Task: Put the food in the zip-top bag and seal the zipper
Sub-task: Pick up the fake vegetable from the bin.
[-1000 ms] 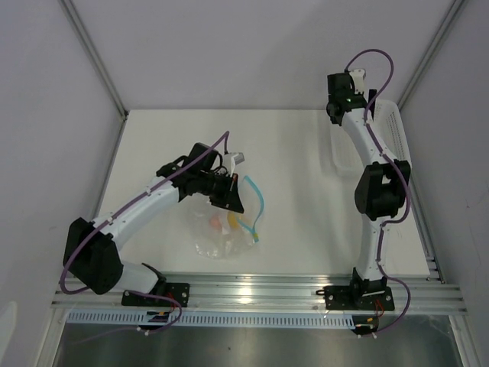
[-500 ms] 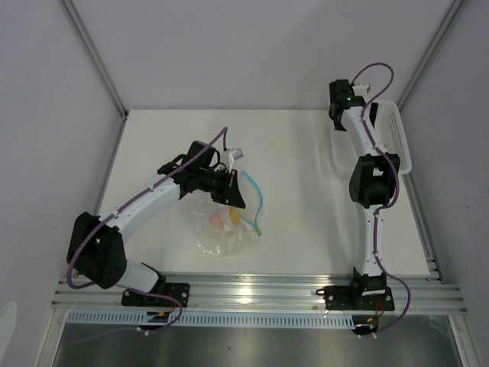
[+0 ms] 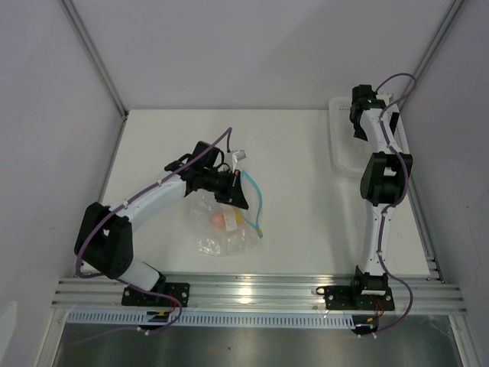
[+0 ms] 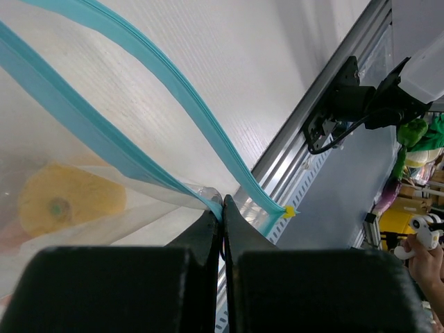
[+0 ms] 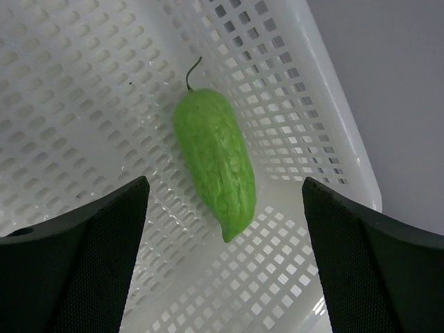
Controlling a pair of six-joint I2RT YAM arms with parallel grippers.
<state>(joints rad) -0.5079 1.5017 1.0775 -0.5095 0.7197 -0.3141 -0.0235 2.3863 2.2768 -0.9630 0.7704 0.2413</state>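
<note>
The zip-top bag (image 3: pixel 223 233) lies crinkled near the table's front. A round orange-yellow piece of food (image 3: pixel 218 220) (image 4: pixel 69 201) is inside it. My left gripper (image 3: pixel 235 191) (image 4: pixel 223 208) is shut on the teal zipper (image 3: pixel 260 202) (image 4: pixel 173 76) at the bag's mouth and holds one strip lifted. The mouth gapes open. The green oblong food (image 5: pixel 215 159) lies in the white lattice basket (image 3: pixel 340 153) (image 5: pixel 312 104). My right gripper (image 3: pixel 359 122) (image 5: pixel 223 187) hangs open straight above it, one finger on each side, not touching it.
The basket stands at the far right, against the right wall. An aluminium rail (image 3: pixel 252 290) runs along the near edge by the arm bases. White walls enclose the table on three sides.
The right arm has swung right and outward, until its gripper is over the basket. The left gripper keeps its grip on the zipper and has hardly moved.
</note>
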